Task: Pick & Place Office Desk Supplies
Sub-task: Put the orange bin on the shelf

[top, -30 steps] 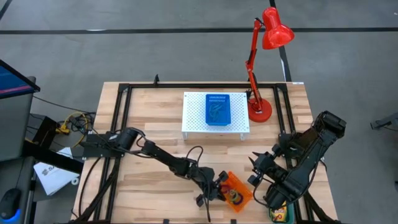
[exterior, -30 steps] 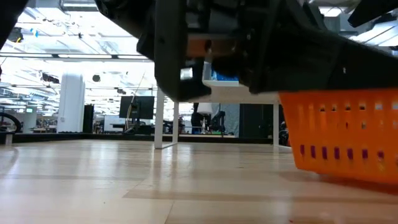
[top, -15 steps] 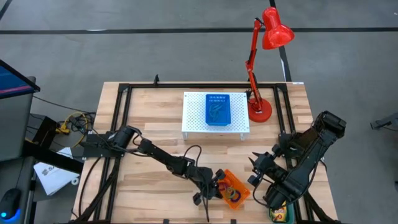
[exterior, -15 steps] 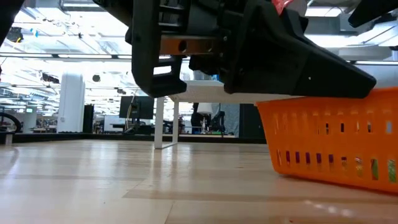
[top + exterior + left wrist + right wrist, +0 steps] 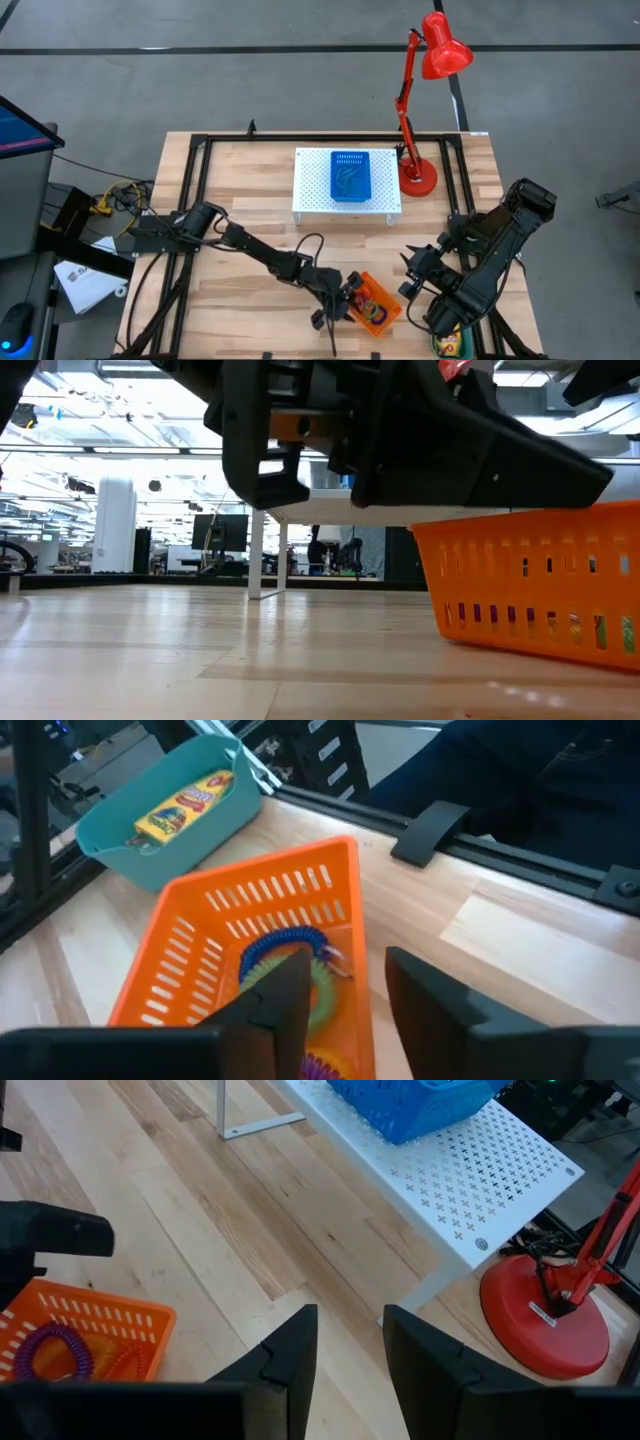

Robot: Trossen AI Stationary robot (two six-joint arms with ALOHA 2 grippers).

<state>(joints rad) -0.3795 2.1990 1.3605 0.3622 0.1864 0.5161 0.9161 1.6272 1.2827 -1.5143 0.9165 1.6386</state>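
An orange slotted basket (image 5: pixel 375 305) rests flat on the table near its front edge. In it lie coiled loops: a blue one (image 5: pixel 285 940), a yellow-green one (image 5: pixel 325 1005) and a purple one (image 5: pixel 50 1350). My left gripper (image 5: pixel 345 1010) is open at the basket's left end, one finger over the inside and one outside. My right gripper (image 5: pixel 350 1350) hangs open above the bare table, right of the basket, with nothing between its fingers. A yellow crayon box (image 5: pixel 185 802) lies in a teal bin (image 5: pixel 150 855) at the front right corner. My left gripper straddles the near end of the basket's long side wall (image 5: pixel 358 955), one finger inside and one outside, coming from the table's left and slanting down. Whether either finger touches the wall, I cannot tell. The basket sits on the table.
A white perforated stand (image 5: pixel 315 190) with a blue basket (image 5: pixel 350 175) on it is at the table's far middle. A red desk lamp (image 5: pixel 418 178) stands to its right. Black frame rails run along the table's left and right sides. Bare wood lies left of the orange basket.
The orange basket has slid a little toward the table's left along with my left gripper, then come to rest and stayed still. My right arm has kept still.
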